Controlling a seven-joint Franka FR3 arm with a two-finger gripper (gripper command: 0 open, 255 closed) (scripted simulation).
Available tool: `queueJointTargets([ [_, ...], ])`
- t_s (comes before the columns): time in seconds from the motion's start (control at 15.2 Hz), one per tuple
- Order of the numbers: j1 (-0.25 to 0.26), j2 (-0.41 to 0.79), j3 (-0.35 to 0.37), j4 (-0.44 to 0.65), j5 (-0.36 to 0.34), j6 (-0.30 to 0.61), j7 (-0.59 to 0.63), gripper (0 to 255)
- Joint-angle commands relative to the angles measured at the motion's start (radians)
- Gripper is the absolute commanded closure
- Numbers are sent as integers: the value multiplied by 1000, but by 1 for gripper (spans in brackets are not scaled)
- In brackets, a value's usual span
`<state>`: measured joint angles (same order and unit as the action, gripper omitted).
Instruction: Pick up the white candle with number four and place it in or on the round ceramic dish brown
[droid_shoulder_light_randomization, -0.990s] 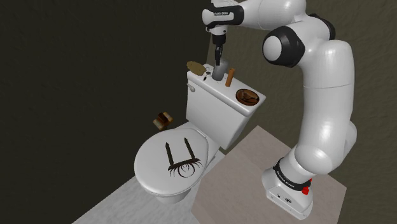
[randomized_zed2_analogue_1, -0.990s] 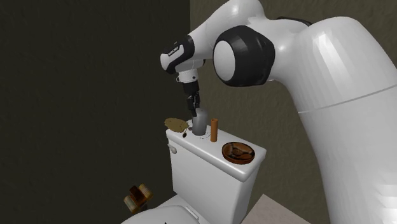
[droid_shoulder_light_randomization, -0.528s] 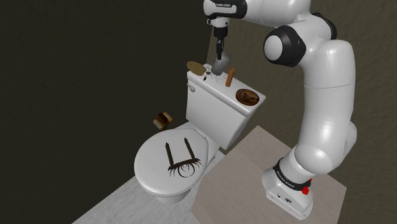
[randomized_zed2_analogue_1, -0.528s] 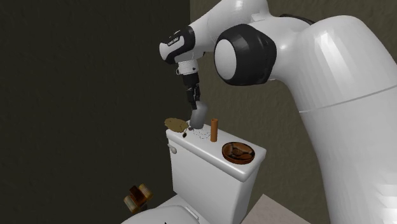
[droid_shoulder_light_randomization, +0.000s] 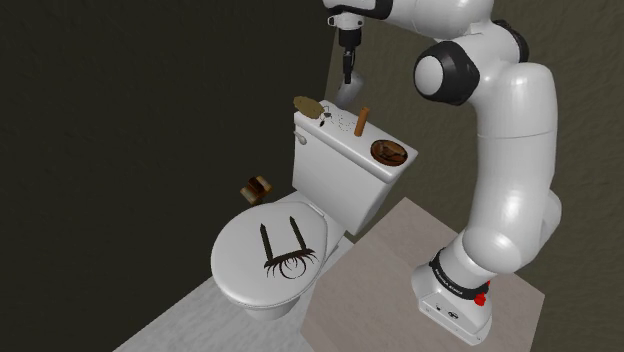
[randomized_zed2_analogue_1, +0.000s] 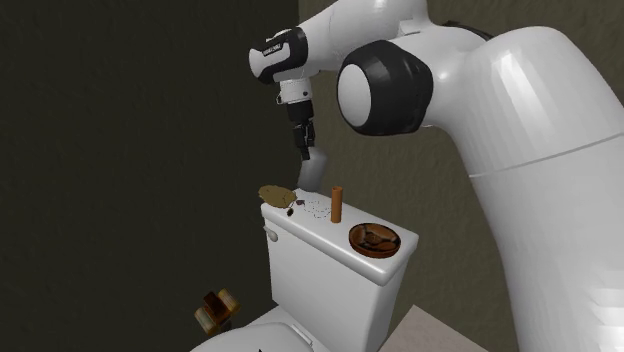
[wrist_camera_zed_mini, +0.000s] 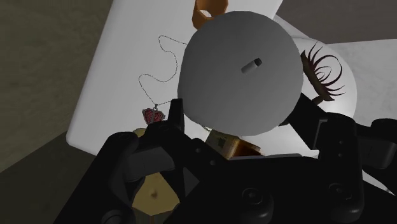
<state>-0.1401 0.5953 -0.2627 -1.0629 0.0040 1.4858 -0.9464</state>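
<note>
A pale grey candle (droid_shoulder_light_randomization: 348, 92) hangs tilted above the toilet tank (droid_shoulder_light_randomization: 345, 165), clasped by my gripper (droid_shoulder_light_randomization: 347, 72). In the second exterior view the candle (randomized_zed2_analogue_1: 314, 168) is clear of the tank lid, just under the gripper (randomized_zed2_analogue_1: 304, 150). The wrist view looks at the candle's round end (wrist_camera_zed_mini: 240, 73) with its short wick, the black fingers (wrist_camera_zed_mini: 172, 116) pressed against both of its sides. The round brown dish (droid_shoulder_light_randomization: 389, 151) sits at the tank's end nearest the arm, seen also as the dish (randomized_zed2_analogue_1: 376, 240) holding a small brown lump.
On the tank stand an upright orange-brown cylinder (droid_shoulder_light_randomization: 362, 121), an oval brown object (droid_shoulder_light_randomization: 306, 105) and a thin chain with a red heart pendant (wrist_camera_zed_mini: 153, 116). The closed toilet lid (droid_shoulder_light_randomization: 272, 255) lies below. My stand (droid_shoulder_light_randomization: 420, 285) is beside the toilet. A dark wall is behind.
The gripper has risen with the candle in it, lifting it off the tank lid; the candle now hangs tilted in the air. Nothing else on the tank has moved.
</note>
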Motion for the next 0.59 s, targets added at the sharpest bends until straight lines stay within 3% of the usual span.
queueJointTargets([
  [0.0, 8, -53, -5, -64, -10, 12, -2, 255],
  [0.2, 33, -214, -18, -292, -44, 82, -2, 255],
  [0.53, 54, -440, -32, -571, -103, 142, 3, 255],
])
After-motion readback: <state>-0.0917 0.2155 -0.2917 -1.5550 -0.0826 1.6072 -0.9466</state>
